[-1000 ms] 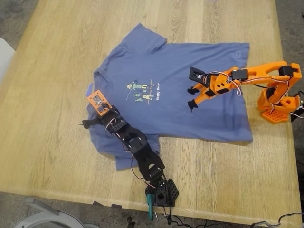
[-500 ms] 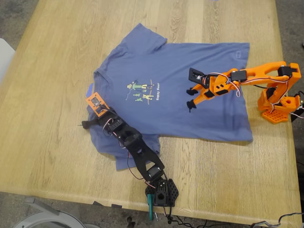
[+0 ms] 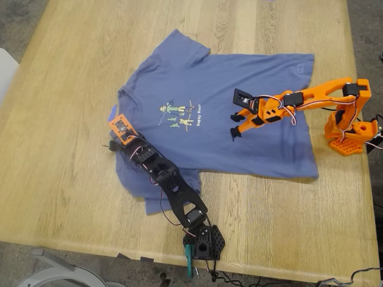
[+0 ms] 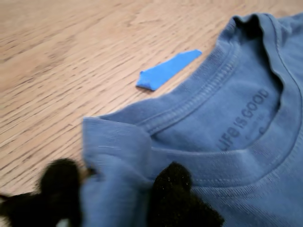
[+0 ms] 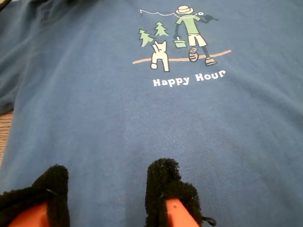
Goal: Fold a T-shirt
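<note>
Light wood table [image 3: 72, 179] carrying the shirt, a scrap, and two arm bases.

I see the T-shirt [image 3: 215, 119] spread flat across the table's middle, its near sleeve rumpled. Just off the collar, toward the exterior view's left, lies a small blue scrap [image 4: 165, 71], possibly tape. An orange base [image 3: 347, 136] stands at the right, a black base [image 3: 204, 242] at the near edge.

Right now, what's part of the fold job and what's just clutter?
Job:
T-shirt
my first end effector, open around the shoulder fabric by the collar
my second end effector, open over the chest

Lying about:
blue scrap, on the table beside the collar
</note>
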